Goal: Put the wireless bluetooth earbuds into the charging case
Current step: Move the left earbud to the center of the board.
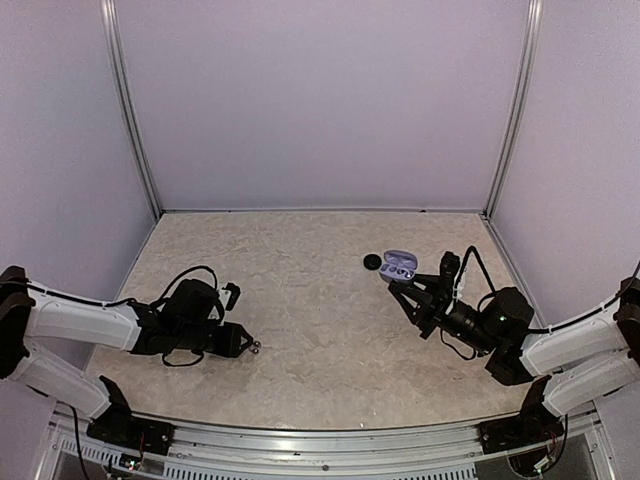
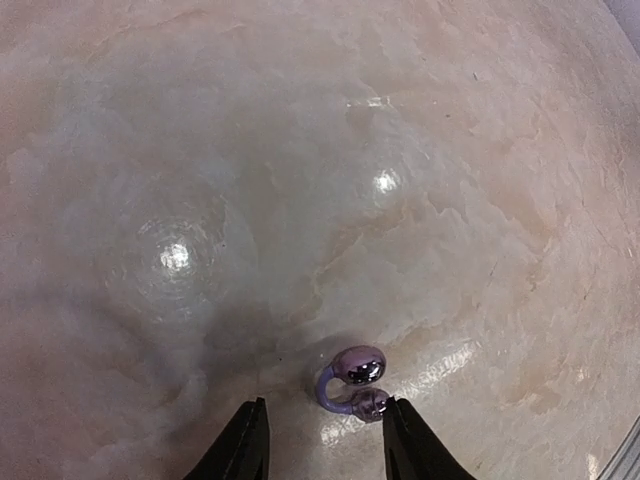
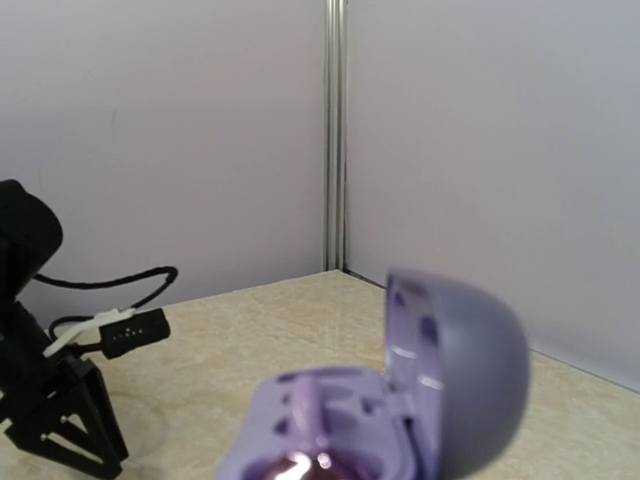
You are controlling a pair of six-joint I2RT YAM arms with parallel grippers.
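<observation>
Left gripper [image 2: 323, 420] stands parted, my fingers flanking one purple-silver earbud [image 2: 355, 378], unclamped, well left of charging case [image 1: 399, 264]. My right gripper [image 1: 398, 284] pinches that open case; fingertips hidden, case blurred.

Silvery-lilac earbud [image 2: 357, 378]; charging case [image 1: 399, 265] open
</observation>
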